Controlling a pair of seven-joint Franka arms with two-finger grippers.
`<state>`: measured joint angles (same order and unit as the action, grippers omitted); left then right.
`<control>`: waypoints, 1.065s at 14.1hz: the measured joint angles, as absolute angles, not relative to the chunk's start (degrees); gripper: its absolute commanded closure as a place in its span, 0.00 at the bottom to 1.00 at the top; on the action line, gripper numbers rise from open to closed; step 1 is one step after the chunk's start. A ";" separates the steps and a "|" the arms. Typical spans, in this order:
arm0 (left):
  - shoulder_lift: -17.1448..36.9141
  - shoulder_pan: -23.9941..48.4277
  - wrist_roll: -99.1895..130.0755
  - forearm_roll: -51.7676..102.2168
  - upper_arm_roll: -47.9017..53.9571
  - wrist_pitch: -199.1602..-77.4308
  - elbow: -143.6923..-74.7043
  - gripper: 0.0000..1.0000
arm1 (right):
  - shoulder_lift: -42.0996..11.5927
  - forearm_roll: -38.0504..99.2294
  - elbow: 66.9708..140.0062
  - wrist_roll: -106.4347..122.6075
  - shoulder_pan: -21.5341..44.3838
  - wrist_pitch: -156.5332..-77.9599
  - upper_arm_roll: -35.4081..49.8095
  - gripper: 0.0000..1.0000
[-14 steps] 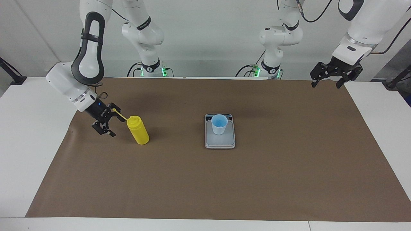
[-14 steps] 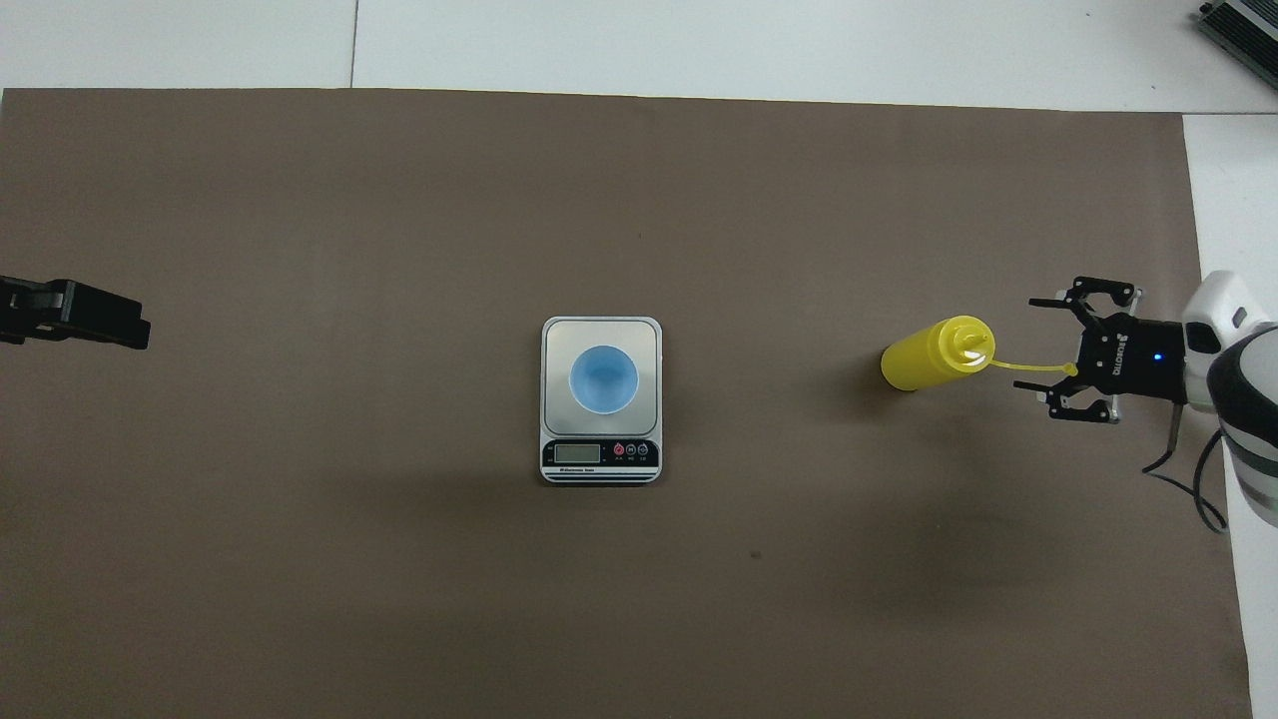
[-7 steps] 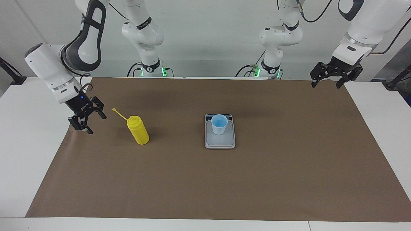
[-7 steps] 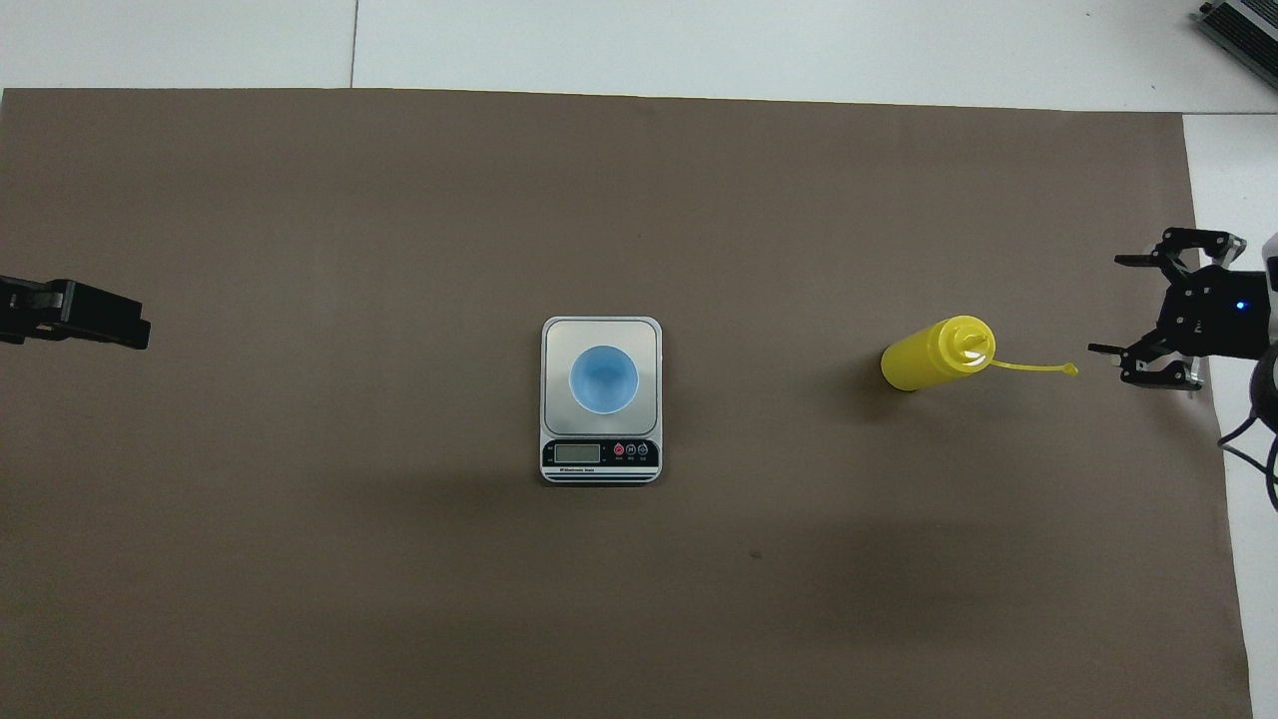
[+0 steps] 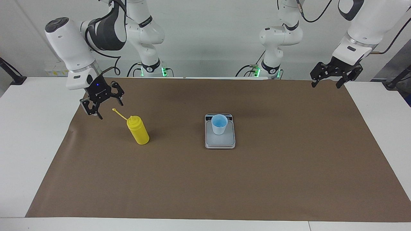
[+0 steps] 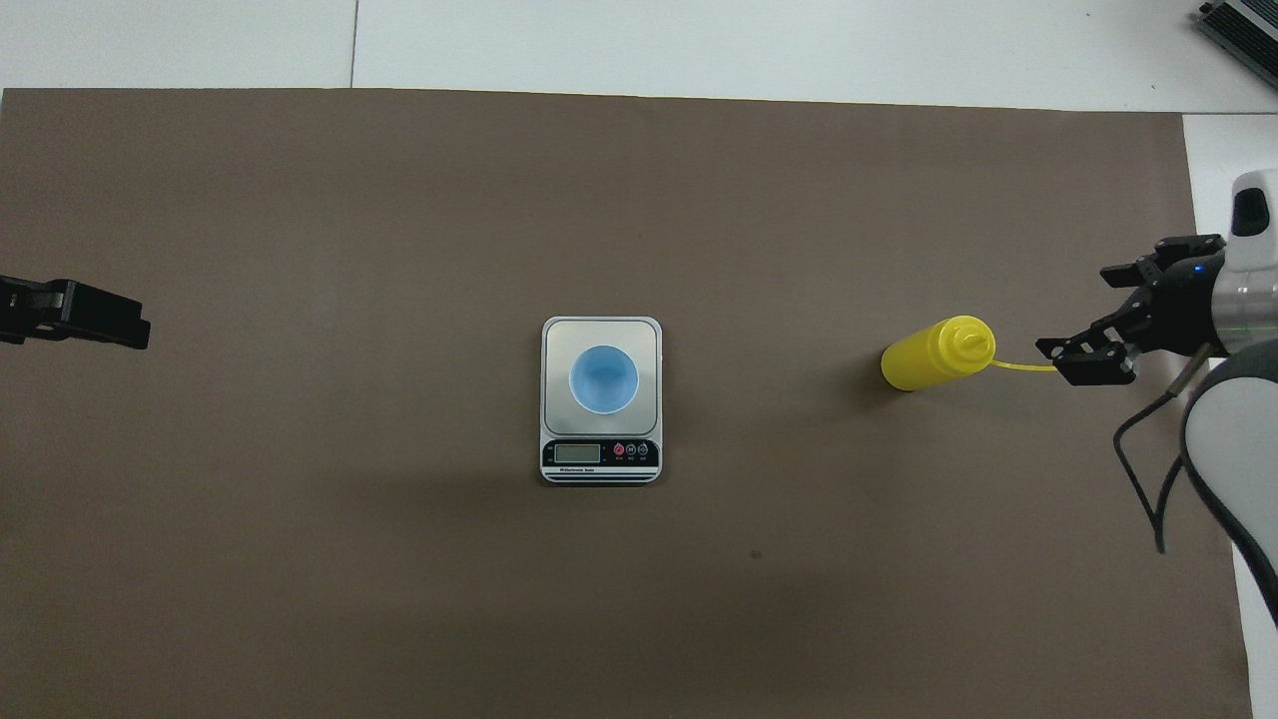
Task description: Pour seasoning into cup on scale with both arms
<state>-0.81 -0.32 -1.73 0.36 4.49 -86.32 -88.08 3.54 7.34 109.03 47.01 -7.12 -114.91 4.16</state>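
The yellow seasoning bottle (image 5: 138, 130) stands upright on the brown mat toward the right arm's end of the table; it also shows in the overhead view (image 6: 934, 355). Its cap strap (image 5: 118, 113) sticks out sideways. My right gripper (image 5: 107, 107) is open and empty, raised over the mat by the strap's tip (image 6: 1078, 315), apart from the bottle. The light blue cup (image 5: 219, 124) stands on the silver scale (image 5: 220, 143) mid-table (image 6: 603, 379). My left gripper (image 5: 326, 84) is open and empty and waits in the air over the mat's edge at the left arm's end (image 6: 100, 320).
A brown mat (image 5: 224, 186) covers most of the white table (image 5: 25, 134). The scale's display strip (image 6: 599, 454) faces the robots. Nothing else lies on the mat.
My right gripper has drawn back from beside the bottle, swung out toward the table's end, then risen and turned over the strap's tip. Bottle, cup, scale and left arm have not moved.
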 measured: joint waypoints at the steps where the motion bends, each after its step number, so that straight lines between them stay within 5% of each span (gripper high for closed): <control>1: -0.81 -0.32 -1.73 0.36 4.49 -86.32 -88.08 0.00 | 3.54 4.78 107.64 40.15 -5.41 -113.39 4.24 0.00; 6: -0.81 -0.32 -1.73 0.36 4.49 -86.32 -88.08 0.00 | 3.36 0.05 99.50 8.83 -1.00 -103.29 5.15 0.00; 15: -0.81 -0.32 -1.73 0.36 4.49 -86.31 -88.08 0.00 | 0.36 1.23 88.38 -5.47 -4.65 -89.38 4.48 0.00</control>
